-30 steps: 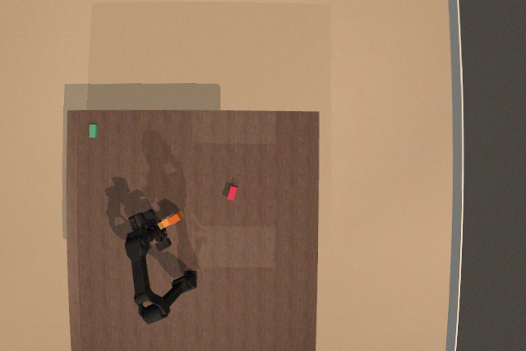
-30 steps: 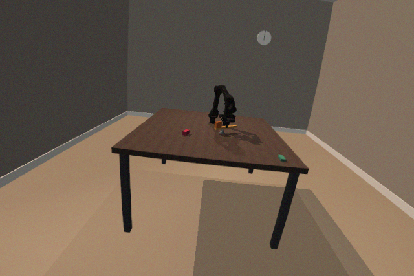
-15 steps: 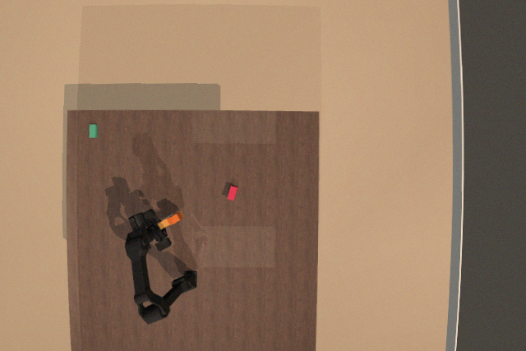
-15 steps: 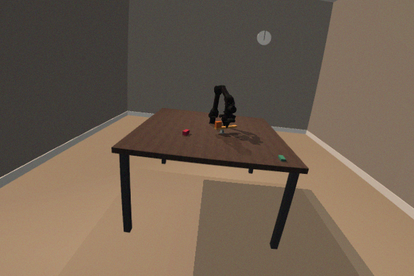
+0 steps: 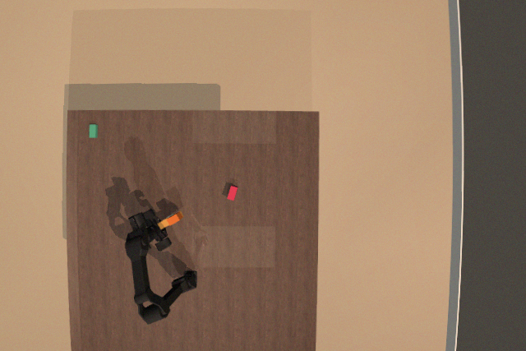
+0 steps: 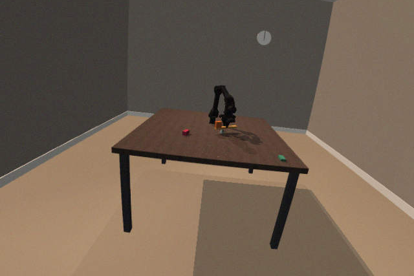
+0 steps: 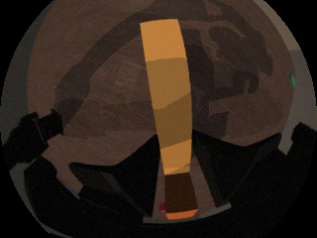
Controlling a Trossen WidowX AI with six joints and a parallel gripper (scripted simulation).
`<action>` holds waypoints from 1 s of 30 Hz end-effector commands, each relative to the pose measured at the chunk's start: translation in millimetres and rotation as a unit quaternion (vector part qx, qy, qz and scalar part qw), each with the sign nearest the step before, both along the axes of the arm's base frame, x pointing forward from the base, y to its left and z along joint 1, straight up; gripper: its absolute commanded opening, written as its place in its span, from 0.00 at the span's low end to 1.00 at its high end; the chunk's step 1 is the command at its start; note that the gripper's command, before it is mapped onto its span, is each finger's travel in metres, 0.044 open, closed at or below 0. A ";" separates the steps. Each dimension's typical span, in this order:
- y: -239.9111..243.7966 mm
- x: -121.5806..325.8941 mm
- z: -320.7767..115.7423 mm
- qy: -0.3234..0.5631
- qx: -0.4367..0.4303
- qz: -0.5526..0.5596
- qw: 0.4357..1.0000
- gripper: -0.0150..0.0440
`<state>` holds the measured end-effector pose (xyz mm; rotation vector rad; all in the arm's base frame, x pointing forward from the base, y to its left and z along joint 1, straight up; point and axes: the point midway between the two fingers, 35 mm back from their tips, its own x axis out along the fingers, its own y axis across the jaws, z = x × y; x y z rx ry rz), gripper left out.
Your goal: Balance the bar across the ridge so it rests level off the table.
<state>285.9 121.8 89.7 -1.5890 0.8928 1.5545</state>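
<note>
My gripper is shut on the orange bar. The bar carries a taller, darker orange block at one end. In the exterior view the bar looks near level and is above the table. The small pale grey-blue ridge stands directly under the bar, close to the block end. Whether the bar touches the ridge is too small to tell. The ridge is hidden in the overhead and wrist views.
A red block lies on the dark wood table, beyond the bar's block end. A green block lies near a table corner. The arm's shadow falls across the table around the bar.
</note>
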 end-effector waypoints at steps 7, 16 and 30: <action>0.0 -0.8 -2.9 0.003 -0.001 -0.002 1.000 0.25; 0.2 -0.9 -0.6 0.003 -0.001 -0.002 1.000 0.25; 0.3 0.0 0.0 0.000 0.000 0.000 1.000 0.25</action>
